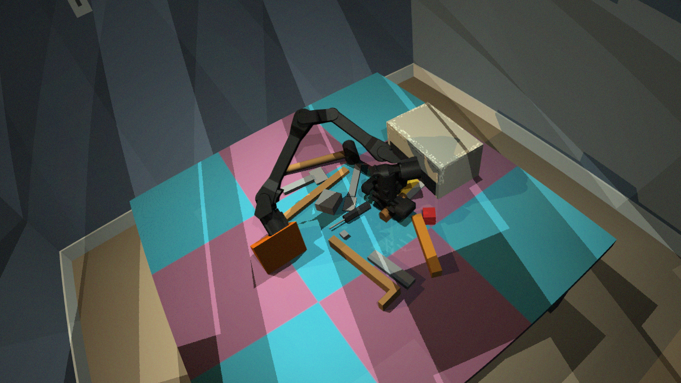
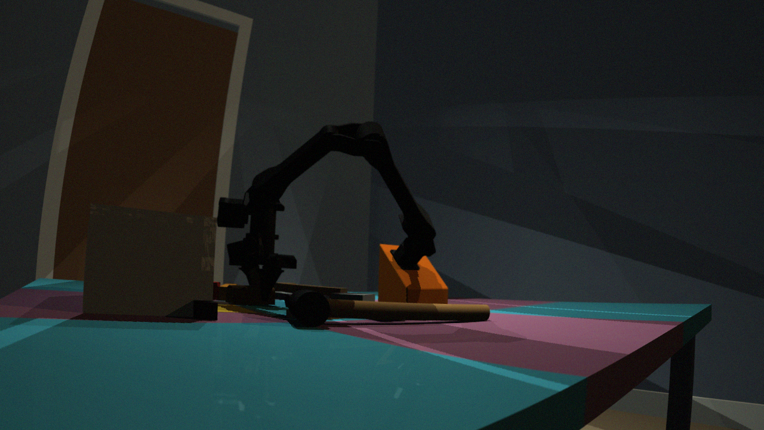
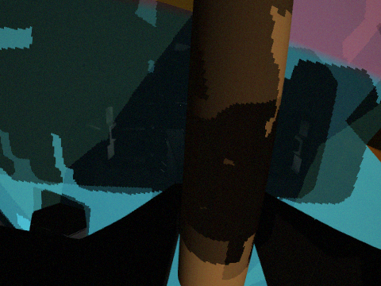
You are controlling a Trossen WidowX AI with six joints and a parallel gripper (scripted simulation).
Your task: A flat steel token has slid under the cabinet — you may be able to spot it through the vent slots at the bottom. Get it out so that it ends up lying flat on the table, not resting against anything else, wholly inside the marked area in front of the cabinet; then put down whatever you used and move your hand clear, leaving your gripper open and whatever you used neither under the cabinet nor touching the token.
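Note:
The pale cabinet (image 1: 433, 128) (image 2: 149, 261) stands toward the back right of the table in the top view. The yellow marked area (image 1: 412, 183) (image 2: 229, 309) lies in front of it, largely hidden by my arm. My gripper (image 2: 261, 297) (image 3: 215, 195) is shut on a round wooden rod (image 1: 384, 215) (image 2: 234, 294) (image 3: 234, 59). The rod is low over the table and passes between the fingers; its far end is out of the wrist view. A grey strip (image 1: 414, 191) lies beside the yellow area, partly covered. I cannot see the steel token in any view.
A mallet (image 1: 349, 151) (image 2: 408, 310), a spatula (image 1: 353, 190), a screwdriver (image 1: 357, 211) and a grey block (image 1: 328, 201) lie left of my gripper in the top view. A red cube (image 1: 429, 215), orange bar (image 1: 426, 245), grey bar (image 1: 390, 268) and L-shaped stick (image 1: 364, 265) lie nearer that camera.

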